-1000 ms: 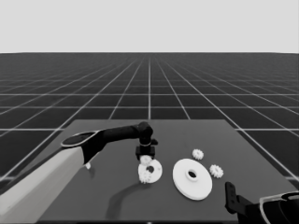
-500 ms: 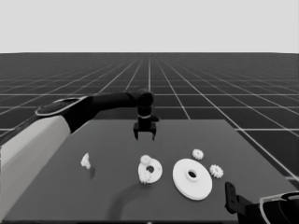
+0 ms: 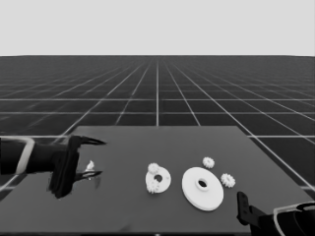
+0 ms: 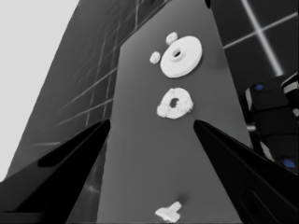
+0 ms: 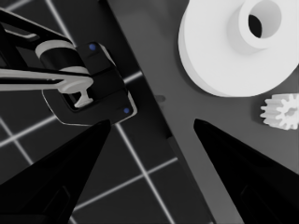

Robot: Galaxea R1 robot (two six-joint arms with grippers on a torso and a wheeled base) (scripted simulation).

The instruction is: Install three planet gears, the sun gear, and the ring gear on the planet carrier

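The smaller round part lies at mid-table with two small gears on it, one at its far edge and one at its near edge. Right of it lies the larger round part. Two more gears lie loose, one behind it and one to its right. My left gripper stands open over the table's left end, holding nothing. In the left wrist view the left gripper looks along the table at the smaller round part. My right gripper is open and parked at the near right corner.
A thin white piece lies on the table under the left fingers, not held; it also shows in the left wrist view. The right wrist view shows the larger round part, one gear and dark machinery past the table's edge.
The left arm has lifted off the smaller round part, swung back and come to rest at the table's left end. A gear stays on the smaller round part.
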